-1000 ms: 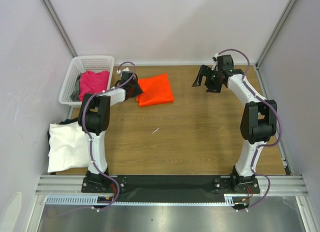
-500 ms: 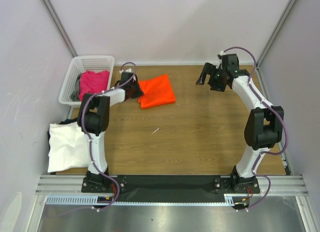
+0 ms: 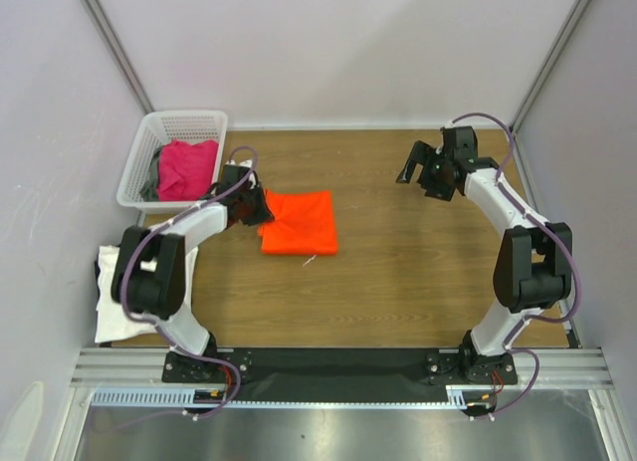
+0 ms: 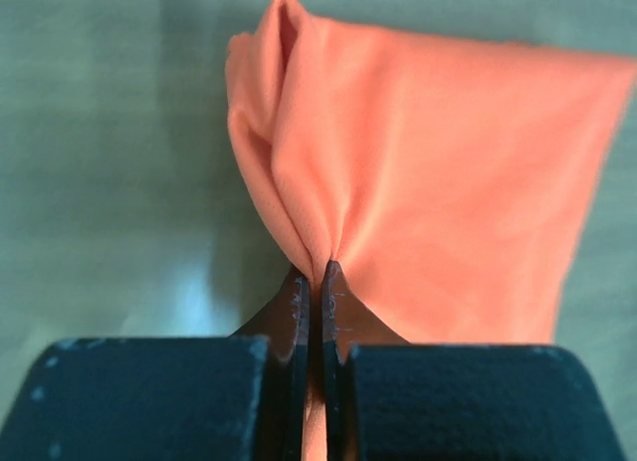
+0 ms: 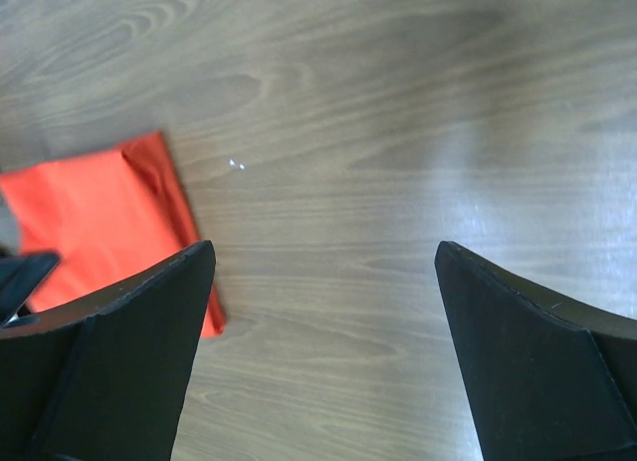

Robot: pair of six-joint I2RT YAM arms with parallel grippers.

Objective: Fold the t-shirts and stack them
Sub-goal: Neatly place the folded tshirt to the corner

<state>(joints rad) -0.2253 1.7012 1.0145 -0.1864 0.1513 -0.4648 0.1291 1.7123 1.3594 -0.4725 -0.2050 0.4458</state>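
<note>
Shirts — one orange (image 3: 299, 225) pinched tight in left jaws, one magenta (image 3: 189, 167), one white (image 3: 117, 307) — right jaws gape empty.

Top view: the left gripper (image 3: 251, 207) covers the left edge of the orange t-shirt (image 3: 299, 224), so the grip point is not visible there. The left arm (image 3: 159, 272) hides part of the white t-shirt (image 3: 119, 312) at the table's left edge. In the basket (image 3: 184, 117) at the far-left corner, the grey t-shirt (image 3: 149, 187) shows only as a strip. Right wrist view: the picture's left edge cuts off the orange t-shirt. White speck (image 3: 310, 259) beside it: too small to identify.
</note>
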